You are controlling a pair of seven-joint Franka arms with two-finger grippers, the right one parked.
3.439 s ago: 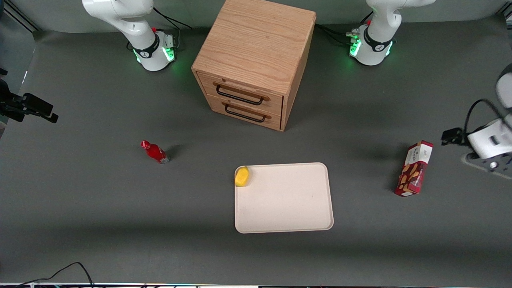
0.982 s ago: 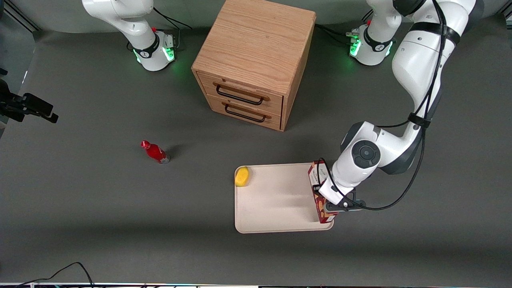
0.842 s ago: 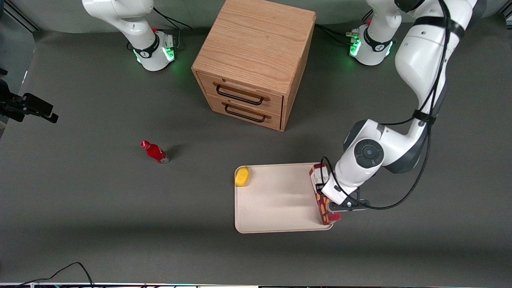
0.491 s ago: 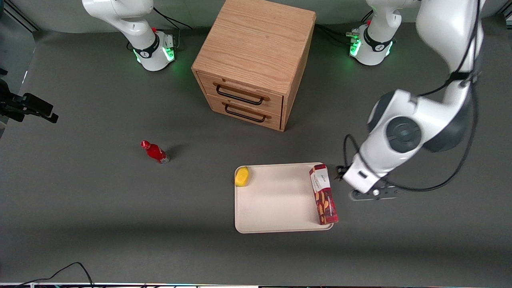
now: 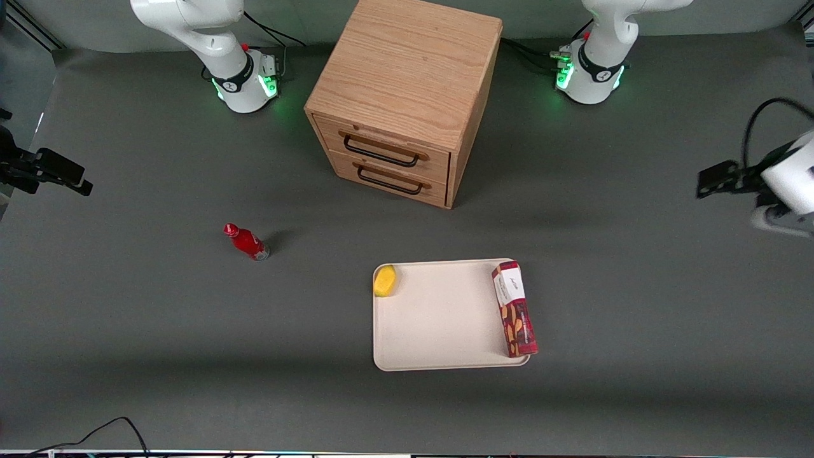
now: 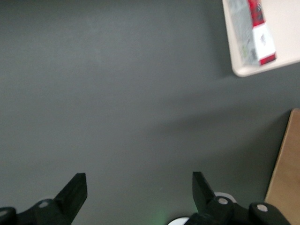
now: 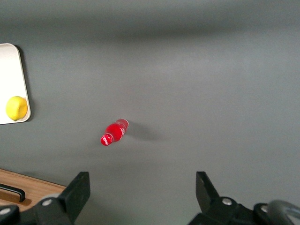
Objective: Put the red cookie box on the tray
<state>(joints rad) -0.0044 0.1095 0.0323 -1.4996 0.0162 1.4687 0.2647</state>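
The red cookie box (image 5: 515, 308) lies flat on the cream tray (image 5: 445, 318), along the tray's edge toward the working arm's end, white end panel farther from the front camera. Its nearer end slightly overhangs the rim. The left wrist view also shows the box (image 6: 262, 40) on the tray (image 6: 286, 33). My left gripper (image 6: 139, 194) is open and empty, over bare table. In the front view the gripper (image 5: 779, 219) is far off the tray toward the working arm's end of the table.
A yellow lemon (image 5: 385, 280) sits in a tray corner. A small red bottle (image 5: 247, 242) lies on the table toward the parked arm's end. A wooden two-drawer cabinet (image 5: 407, 95) stands farther from the front camera than the tray.
The gripper let go of the box on the tray, rose, and drew away toward the working arm's end of the table. The box stays flat on the tray.
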